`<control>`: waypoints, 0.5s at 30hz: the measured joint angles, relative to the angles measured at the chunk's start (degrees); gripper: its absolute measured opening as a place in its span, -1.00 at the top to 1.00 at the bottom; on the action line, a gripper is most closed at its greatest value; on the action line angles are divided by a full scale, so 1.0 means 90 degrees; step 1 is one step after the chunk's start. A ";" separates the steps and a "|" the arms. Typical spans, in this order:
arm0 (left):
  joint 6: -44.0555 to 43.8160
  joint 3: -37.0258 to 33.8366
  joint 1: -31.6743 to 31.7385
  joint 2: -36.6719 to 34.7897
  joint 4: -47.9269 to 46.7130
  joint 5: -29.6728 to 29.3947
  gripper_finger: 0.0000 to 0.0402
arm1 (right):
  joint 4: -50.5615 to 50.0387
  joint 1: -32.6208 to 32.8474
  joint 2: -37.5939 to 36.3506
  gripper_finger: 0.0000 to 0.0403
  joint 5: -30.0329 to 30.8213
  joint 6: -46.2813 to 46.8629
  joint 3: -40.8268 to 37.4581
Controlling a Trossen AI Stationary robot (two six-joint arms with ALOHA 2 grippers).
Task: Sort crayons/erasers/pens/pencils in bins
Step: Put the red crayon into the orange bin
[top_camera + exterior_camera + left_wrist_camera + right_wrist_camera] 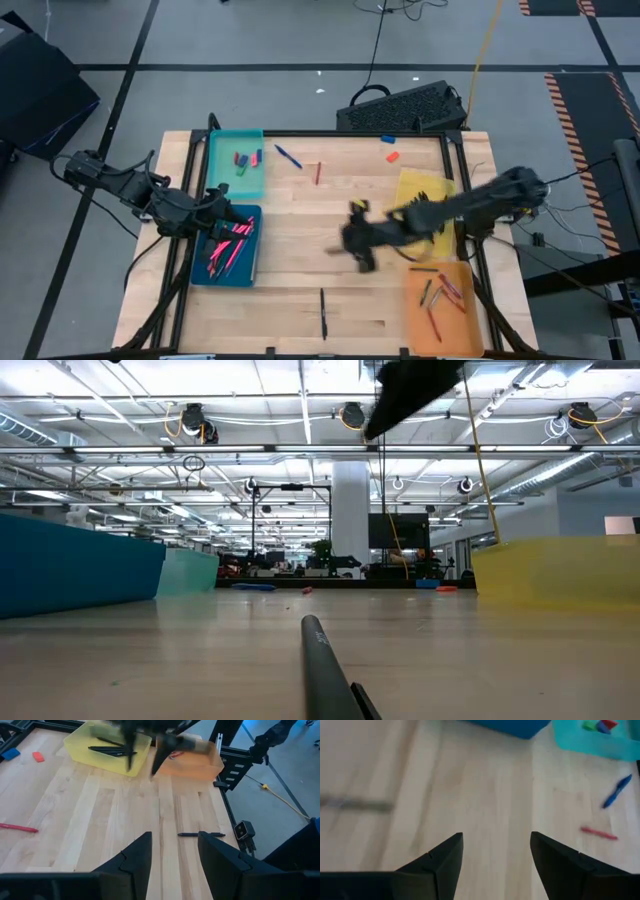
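no readable text, labels, numbers or signs anywhere

Both pincers, left (232, 213) and right (360, 243), gape empty.

A pale, light-grained wooden table (300, 220) carries four translucent bins. The teal bin (222, 175) holds small green, red and blue erasers (246, 159). The dark blue bin (198, 268) below it holds pink and red sticks (228, 245). The yellow bin (412, 186) holds dark sticks, and the orange bin (412, 318) holds red, green and dark crayons (440, 295). Loose on the wood lie a blue pen (288, 156), a red stick (318, 172), a black pen (323, 314), an orange-red eraser (392, 156) and a blue eraser (388, 139). Both arms and the table's frame are black. The floor is grey, with black lines and an orange-and-black striped strip (583, 135).
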 joint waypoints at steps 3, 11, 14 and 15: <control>0.0000 0.0000 0.0001 -0.0001 0.0002 0.0000 0.20 | 0.0353 -0.0588 0.0842 -0.10 -0.0368 0.0029 0.0645; 0.0000 0.0000 0.0000 -0.0002 0.0004 0.0000 0.20 | 0.0792 -0.1906 0.2574 -0.13 -0.0070 0.0903 0.2258; 0.0000 0.0000 0.0001 -0.0001 0.0007 0.0000 0.20 | 0.1163 -0.2355 0.2928 -0.13 0.0047 0.1740 0.2323; 0.0000 0.0000 0.0002 0.0001 0.0007 0.0000 0.20 | 0.1236 -0.2487 0.3030 -0.13 0.0049 0.1946 0.2323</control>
